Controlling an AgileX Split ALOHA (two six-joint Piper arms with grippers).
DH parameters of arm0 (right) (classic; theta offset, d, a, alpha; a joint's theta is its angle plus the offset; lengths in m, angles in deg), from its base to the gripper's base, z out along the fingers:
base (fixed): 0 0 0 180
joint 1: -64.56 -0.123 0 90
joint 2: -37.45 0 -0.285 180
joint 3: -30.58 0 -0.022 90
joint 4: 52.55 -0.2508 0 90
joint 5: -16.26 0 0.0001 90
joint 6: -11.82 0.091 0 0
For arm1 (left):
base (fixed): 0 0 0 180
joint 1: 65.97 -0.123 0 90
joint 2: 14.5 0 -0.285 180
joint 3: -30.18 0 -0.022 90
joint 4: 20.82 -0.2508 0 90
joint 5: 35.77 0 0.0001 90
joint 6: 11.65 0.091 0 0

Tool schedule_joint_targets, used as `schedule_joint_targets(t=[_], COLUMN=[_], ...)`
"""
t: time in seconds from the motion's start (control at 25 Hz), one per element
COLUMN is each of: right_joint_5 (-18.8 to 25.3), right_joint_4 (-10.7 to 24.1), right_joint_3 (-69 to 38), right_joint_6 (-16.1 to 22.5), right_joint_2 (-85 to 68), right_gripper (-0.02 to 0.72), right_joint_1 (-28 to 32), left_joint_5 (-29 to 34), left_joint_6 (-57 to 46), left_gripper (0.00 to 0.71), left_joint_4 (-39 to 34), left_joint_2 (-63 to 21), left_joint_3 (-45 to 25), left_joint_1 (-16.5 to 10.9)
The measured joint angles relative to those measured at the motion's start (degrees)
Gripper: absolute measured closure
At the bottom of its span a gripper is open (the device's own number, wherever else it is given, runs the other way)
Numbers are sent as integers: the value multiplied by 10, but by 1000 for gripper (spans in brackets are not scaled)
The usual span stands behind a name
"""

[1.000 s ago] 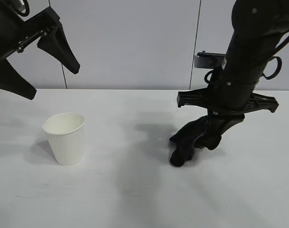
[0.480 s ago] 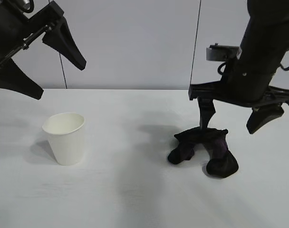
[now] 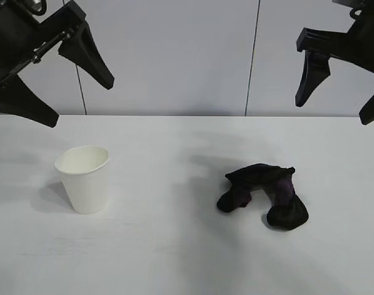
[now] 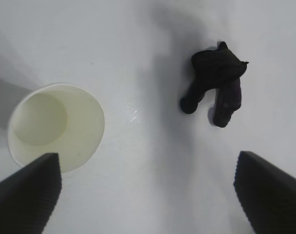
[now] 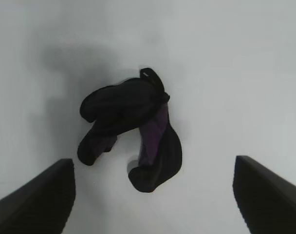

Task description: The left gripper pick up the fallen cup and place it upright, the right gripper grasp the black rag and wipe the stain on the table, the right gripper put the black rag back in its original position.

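Cup upright, rag lying free

White cup [image 3: 83,178] stood empty at 9 o'clock; crumpled black rag [image 3: 264,194], purple-streaked, lay at 3 o'clock, well apart.

Left hand [image 3: 51,83]: arm cut off by the exterior view's top and left edges; only two finger ends show in its wrist view.
Right hand [image 3: 341,92]: arm cut off at the top right corner; one finger runs past the right edge.
Cup [image 3: 83,178]: part of the rim hidden behind a left fingertip [image 4: 26,195] in the wrist view.
Stain: none can be made out on the tabletop [image 3: 162,246].
Rag [image 3: 264,193]: its underside is hidden.
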Motion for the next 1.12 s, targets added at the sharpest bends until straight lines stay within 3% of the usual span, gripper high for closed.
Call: schedule_joint_targets(t=[0.4,0.72,1.12], right_joint_5=[-3,-21,-27], right_joint_4=[-9,-52,-56], right_joint_3=[0,0,0], right_joint_6=[-2,-2,-2], right_joint_2=[0,0,0], right_gripper=[93,93,93], right_joint_1=[0,0,0], left_joint_5=[-5,-5,-5], left_joint_6=[0,0,0], left_gripper=[17,17,17], left_joint_4=[0,0,0], left_joint_2=[0,0,0], left_joint_3=[0,0,0], left_joint_1=[0,0,0])
